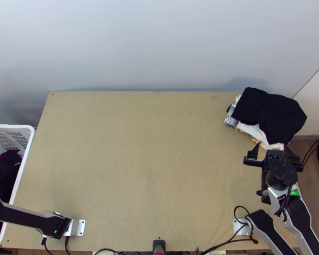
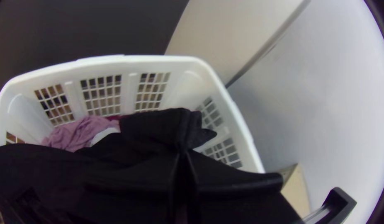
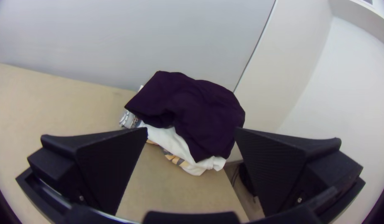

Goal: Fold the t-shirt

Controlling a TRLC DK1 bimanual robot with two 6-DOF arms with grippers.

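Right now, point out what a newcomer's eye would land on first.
Probably the dark cloth atop lighter fabric at the table's far right corner, with the open right hand just in front. Next, the white basket holding clothes, at the table's left side.

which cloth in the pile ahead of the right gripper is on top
The dark cloth: it lies over the white one and the patterned one.
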